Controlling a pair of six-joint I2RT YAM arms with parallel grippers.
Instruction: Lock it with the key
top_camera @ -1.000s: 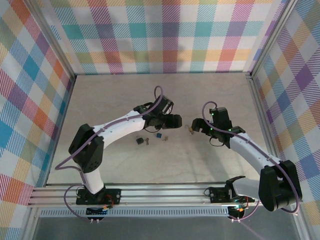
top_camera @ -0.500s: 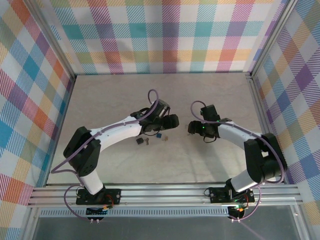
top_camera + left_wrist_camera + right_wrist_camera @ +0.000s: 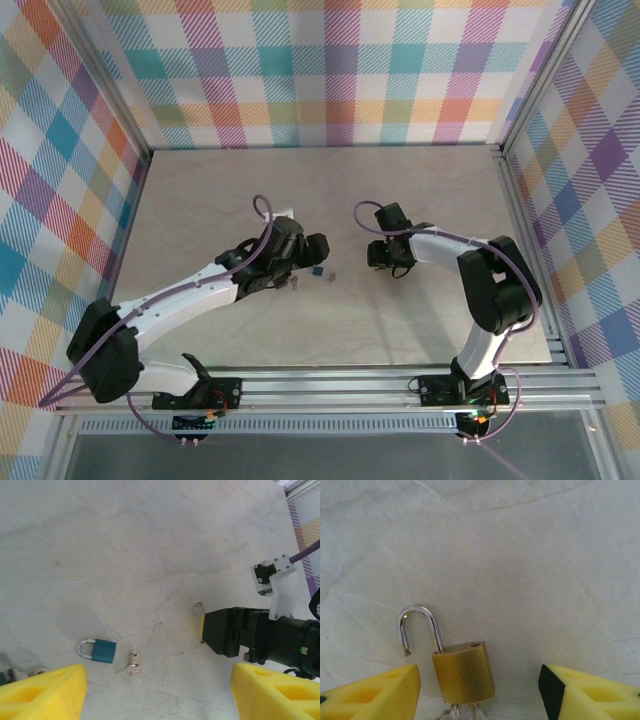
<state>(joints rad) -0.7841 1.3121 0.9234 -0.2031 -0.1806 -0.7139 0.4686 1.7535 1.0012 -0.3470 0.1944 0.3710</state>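
A brass padlock (image 3: 463,674) lies on the table with its steel shackle (image 3: 417,627) swung open and keys (image 3: 462,712) stuck in its underside. My right gripper (image 3: 479,682) is open and straddles the padlock body, with a gap on both sides. In the top view the right gripper (image 3: 378,256) sits just right of centre. My left gripper (image 3: 312,250) is open with nothing between its yellow fingers (image 3: 40,690). It hovers above a blue padlock (image 3: 97,650) with a shut shackle and a loose pair of keys (image 3: 131,662).
A dark padlock with keys (image 3: 288,283) lies under the left forearm. Checkered walls close off the left, back and right. An aluminium rail (image 3: 330,385) runs along the near edge. The marbled tabletop (image 3: 200,200) stretches bare toward the back.
My right gripper has moved left over the brass padlock and its jaws have narrowed. The left arm has pulled back toward the near left, its jaws unchanged.
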